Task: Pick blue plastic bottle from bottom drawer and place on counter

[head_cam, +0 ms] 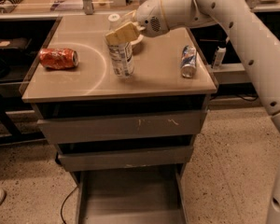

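Gripper [124, 31] jaws clamped on blue plastic bottle [122, 59] top; long axis vertical, base near surface [154, 76] centre.

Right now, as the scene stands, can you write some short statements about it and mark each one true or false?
1. The blue plastic bottle stands upright on the counter. True.
2. The bottom drawer is pushed shut. False: it is pulled out.
3. The red can lies on its side on the counter, apart from the bottle. True.
4. The gripper is down at the bottom drawer. False: it is up at the top of the bottle, above the counter.
5. The blue-silver can is inside the bottom drawer. False: it is on the counter, on the other side of the bottle from the red can.
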### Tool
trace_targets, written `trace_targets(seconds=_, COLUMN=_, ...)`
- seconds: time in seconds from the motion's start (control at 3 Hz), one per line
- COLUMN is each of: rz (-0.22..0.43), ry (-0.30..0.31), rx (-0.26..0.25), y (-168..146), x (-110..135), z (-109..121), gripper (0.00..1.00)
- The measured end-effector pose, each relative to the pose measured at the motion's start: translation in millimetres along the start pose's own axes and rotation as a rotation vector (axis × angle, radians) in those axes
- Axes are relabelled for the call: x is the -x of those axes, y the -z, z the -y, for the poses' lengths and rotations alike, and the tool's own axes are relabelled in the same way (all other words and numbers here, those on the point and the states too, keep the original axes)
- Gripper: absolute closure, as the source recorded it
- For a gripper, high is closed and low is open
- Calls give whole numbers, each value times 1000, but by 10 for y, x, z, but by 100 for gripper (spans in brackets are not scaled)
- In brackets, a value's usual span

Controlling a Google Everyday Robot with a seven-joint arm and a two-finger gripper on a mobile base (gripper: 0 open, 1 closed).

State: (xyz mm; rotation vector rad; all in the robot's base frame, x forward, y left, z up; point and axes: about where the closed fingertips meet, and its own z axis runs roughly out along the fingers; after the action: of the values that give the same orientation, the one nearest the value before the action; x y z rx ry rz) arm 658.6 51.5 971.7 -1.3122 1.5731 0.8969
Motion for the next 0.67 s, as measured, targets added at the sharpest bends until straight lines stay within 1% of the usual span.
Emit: trace_targets(seconds=0.67, rz=-21, ry=-50, rx=55, y=-90, x=-78, z=224, gripper=100)
